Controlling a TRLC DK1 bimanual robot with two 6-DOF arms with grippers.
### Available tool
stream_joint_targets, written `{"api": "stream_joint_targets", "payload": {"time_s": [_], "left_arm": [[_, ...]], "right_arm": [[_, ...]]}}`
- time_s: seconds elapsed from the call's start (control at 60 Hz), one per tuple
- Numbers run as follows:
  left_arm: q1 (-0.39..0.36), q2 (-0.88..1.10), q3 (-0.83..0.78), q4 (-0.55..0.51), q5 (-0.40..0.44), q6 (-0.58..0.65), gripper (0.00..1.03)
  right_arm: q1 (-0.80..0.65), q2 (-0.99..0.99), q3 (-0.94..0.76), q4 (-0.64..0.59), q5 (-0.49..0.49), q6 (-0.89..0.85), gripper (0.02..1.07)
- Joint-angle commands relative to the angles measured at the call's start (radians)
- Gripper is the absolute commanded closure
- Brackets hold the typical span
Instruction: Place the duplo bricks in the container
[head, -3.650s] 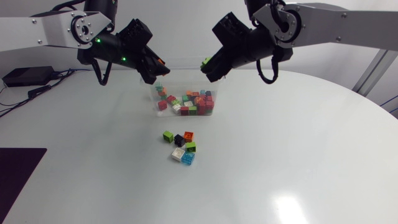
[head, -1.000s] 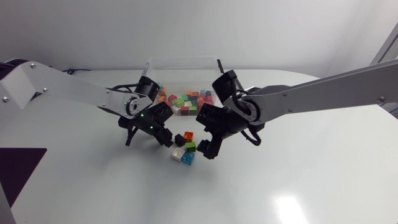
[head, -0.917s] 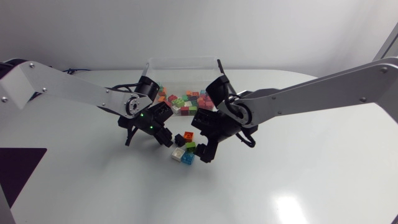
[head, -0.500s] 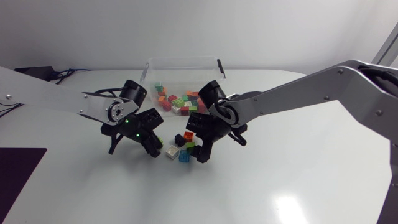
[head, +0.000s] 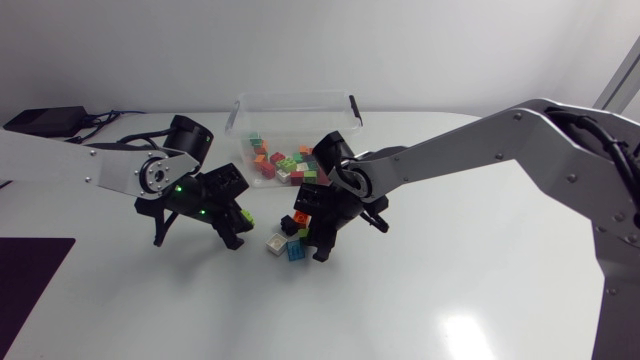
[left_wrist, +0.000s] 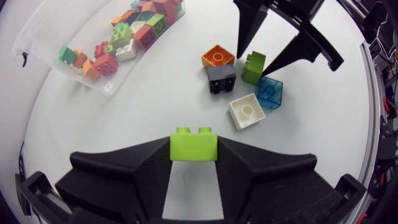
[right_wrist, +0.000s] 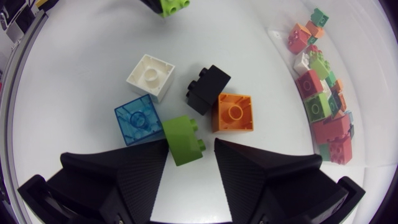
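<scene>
My left gripper (left_wrist: 193, 163) is shut on a lime duplo brick (left_wrist: 193, 144), held just above the table to the left of the loose pile (head: 243, 212). My right gripper (right_wrist: 190, 148) stands open and low over the pile, its fingers close on either side of a green brick (right_wrist: 183, 141), with a small gap at one finger. Around that brick lie a blue brick (right_wrist: 138, 121), a white one (right_wrist: 150, 76), a black one (right_wrist: 207, 88) and an orange one (right_wrist: 234, 112). The clear container (head: 247, 103) behind holds several bricks.
The loose bricks lie in a tight cluster (head: 288, 240) just in front of the container, between my two grippers (head: 236, 222) (head: 318, 243). The container's long wall (left_wrist: 74, 70) runs close behind the pile. White table surface (head: 450, 260) stretches in front and to the right.
My left gripper drew away to the left with the lime brick in it. My right gripper came down over the pile and its fingers narrowed around the green brick.
</scene>
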Motion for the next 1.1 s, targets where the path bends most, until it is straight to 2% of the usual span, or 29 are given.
{"api": "stream_joint_targets", "payload": {"time_s": [0.0, 0.283, 0.467, 0.717, 0.883, 1.083], "left_arm": [[0.006, -0.046, -0.003, -0.010, 0.015, 0.017, 0.71], [0.022, -0.084, 0.144, -0.090, 0.045, 0.011, 0.71], [0.042, -0.067, 0.299, -0.090, 0.101, -0.060, 0.71], [0.056, 0.069, 0.523, -0.049, 0.125, -0.181, 0.71], [0.073, 0.192, 0.664, -0.003, 0.125, -0.255, 0.70], [0.078, 0.318, 0.822, 0.000, 0.124, -0.295, 0.69]], "right_arm": [[0.010, 0.019, 0.012, -0.029, -0.007, -0.029, 0.82], [0.018, -0.093, -0.051, -0.074, -0.011, -0.026, 0.84], [-0.002, -0.234, -0.057, -0.137, -0.033, -0.014, 0.84], [-0.085, -0.317, 0.098, -0.223, -0.099, 0.047, 0.84], [-0.132, -0.300, 0.196, -0.215, -0.119, 0.104, 0.84], [-0.177, -0.225, 0.322, -0.167, -0.122, 0.179, 0.84]]}}
